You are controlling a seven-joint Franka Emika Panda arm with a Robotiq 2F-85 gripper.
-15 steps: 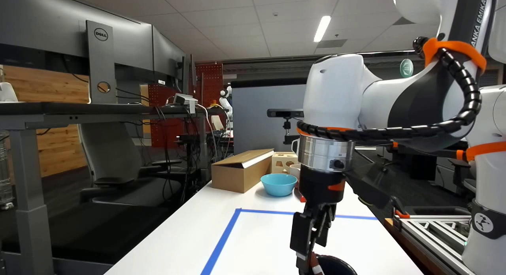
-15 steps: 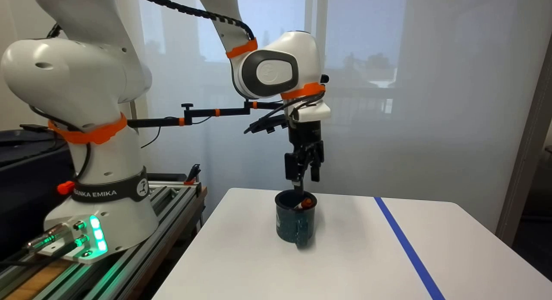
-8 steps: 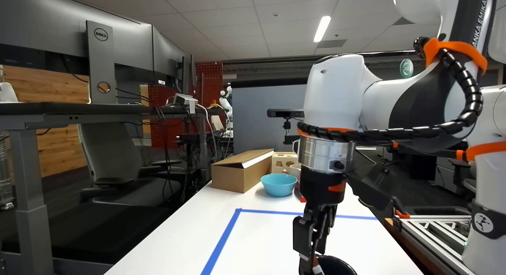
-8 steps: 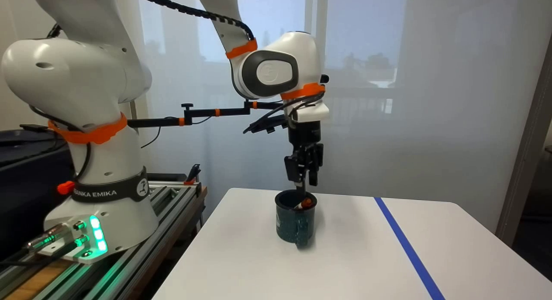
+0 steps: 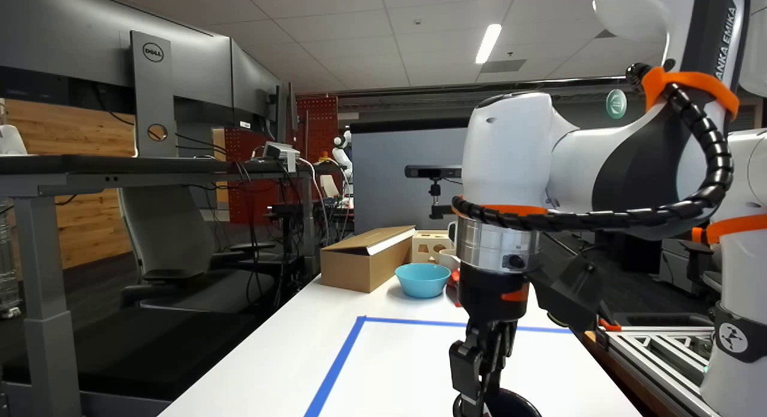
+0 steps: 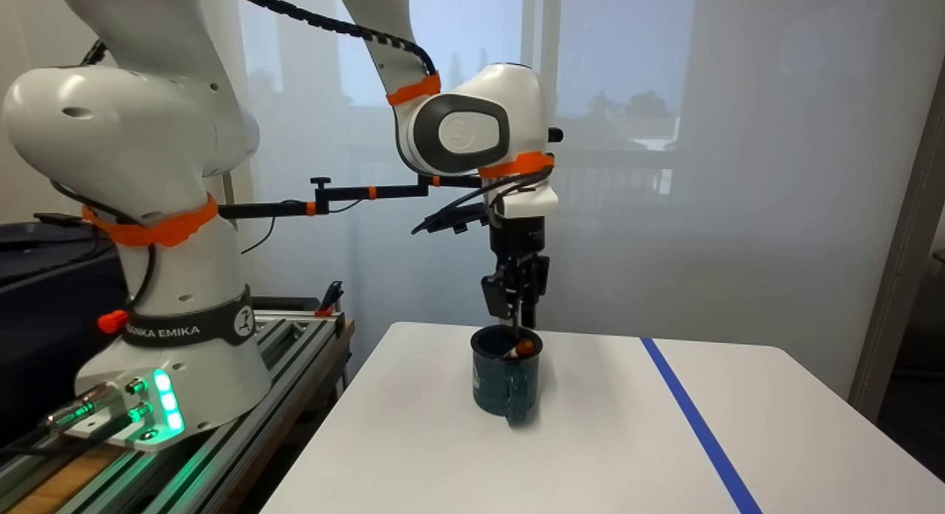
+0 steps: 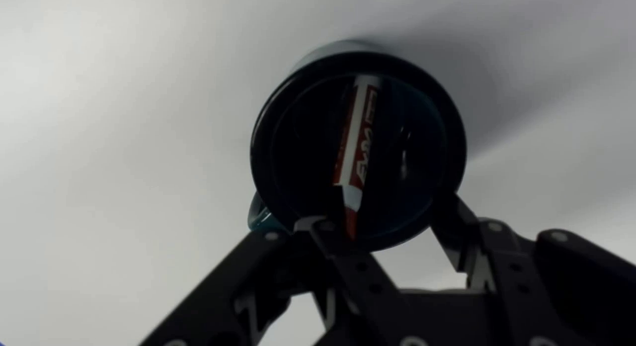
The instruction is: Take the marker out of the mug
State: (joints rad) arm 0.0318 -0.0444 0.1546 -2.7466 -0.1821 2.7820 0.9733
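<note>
A dark teal mug (image 6: 493, 385) stands upright on the white table, its handle toward the camera in an exterior view. Inside it leans the marker (image 7: 357, 132), red and white with a red tip; its orange-red end (image 6: 525, 348) shows at the rim. My gripper (image 7: 390, 207) is over the mug's mouth with its jaws part-way apart. In the wrist view the left finger overlaps the edge of the marker near its red tip, and the right finger (image 7: 449, 212) crosses the mug's rim. A gap separates the right finger from the marker, so nothing is gripped.
Further along the table, in an exterior view, are a light blue bowl (image 5: 422, 280), a cardboard box (image 5: 359, 264), a pale wooden box (image 5: 428, 244) and a red object (image 5: 453, 279). Blue tape (image 6: 701, 425) marks the tabletop.
The gripper has come down toward the mug, mostly in the last half second, and its jaws have drawn closer together. Mug and marker look unmoved.
</note>
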